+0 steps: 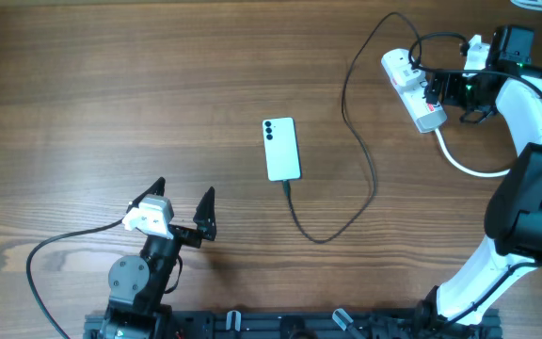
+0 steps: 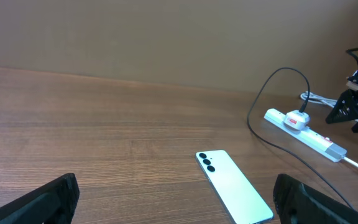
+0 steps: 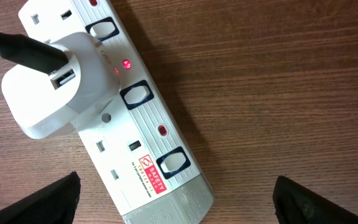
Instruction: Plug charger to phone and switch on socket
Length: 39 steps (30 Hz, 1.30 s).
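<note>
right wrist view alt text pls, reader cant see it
Close-up of a white power strip lying diagonally on a wooden table, with a white adapter and black cable plugged in and one red light glowing beside it. The open right gripper shows its fingertips at the bottom corners.

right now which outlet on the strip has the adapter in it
The middle one, under the white adapter; the top outlet and the one by the label are empty.

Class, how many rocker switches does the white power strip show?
3, along the socket edge: top switch, middle switch, lower switch by the red label. More may lie out of frame.
</note>
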Available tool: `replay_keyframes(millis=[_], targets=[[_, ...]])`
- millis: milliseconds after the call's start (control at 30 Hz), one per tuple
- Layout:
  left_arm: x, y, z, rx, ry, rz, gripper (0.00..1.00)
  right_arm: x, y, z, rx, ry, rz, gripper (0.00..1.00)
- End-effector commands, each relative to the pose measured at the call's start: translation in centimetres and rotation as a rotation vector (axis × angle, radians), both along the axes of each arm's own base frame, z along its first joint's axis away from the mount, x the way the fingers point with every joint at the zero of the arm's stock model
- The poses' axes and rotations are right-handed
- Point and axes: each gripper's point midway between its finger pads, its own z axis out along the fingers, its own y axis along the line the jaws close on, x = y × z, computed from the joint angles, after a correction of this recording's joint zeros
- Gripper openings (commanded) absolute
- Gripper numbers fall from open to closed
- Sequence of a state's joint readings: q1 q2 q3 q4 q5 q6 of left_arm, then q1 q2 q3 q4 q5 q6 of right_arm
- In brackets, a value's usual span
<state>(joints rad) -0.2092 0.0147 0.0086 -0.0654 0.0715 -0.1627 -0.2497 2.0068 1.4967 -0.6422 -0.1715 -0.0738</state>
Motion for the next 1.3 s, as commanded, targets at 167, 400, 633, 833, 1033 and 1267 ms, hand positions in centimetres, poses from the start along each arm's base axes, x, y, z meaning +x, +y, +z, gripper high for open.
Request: replay_keyframes(millis=[167, 400, 633, 833, 1033, 1267], targets=[[0.1, 0.4, -0.2, 0.002, 0.002, 0.021, 1.0, 0.1, 0.0, 0.4, -0.013, -0.01, 0.011, 0.99], [0.1, 0.4, -0.2, 0.002, 0.002, 0.021, 1.0, 0.2, 1.9, 11.6, -0.07, -0.25, 0.049, 1.0], [0.1, 0.4, -0.2, 0.002, 0.002, 0.021, 1.0, -2.2, 2.9, 21.3, -0.117, -0.462, 0.058, 1.0], [0.1, 0.4, -0.2, 0.002, 0.002, 0.021, 1.0, -3.1, 3.1, 23.5, -0.129, -0.513, 0.058, 1.0], [0.1, 0.4, -0.2, 0.002, 0.002, 0.021, 1.0, -3.3, 3.2, 23.6, -0.129, -0.516, 0.06, 1.0], [0.1, 0.4, -0.2, 0.002, 0.002, 0.021, 1.0, -3.4, 3.3, 23.5, -0.129, -0.513, 0.06, 1.0]])
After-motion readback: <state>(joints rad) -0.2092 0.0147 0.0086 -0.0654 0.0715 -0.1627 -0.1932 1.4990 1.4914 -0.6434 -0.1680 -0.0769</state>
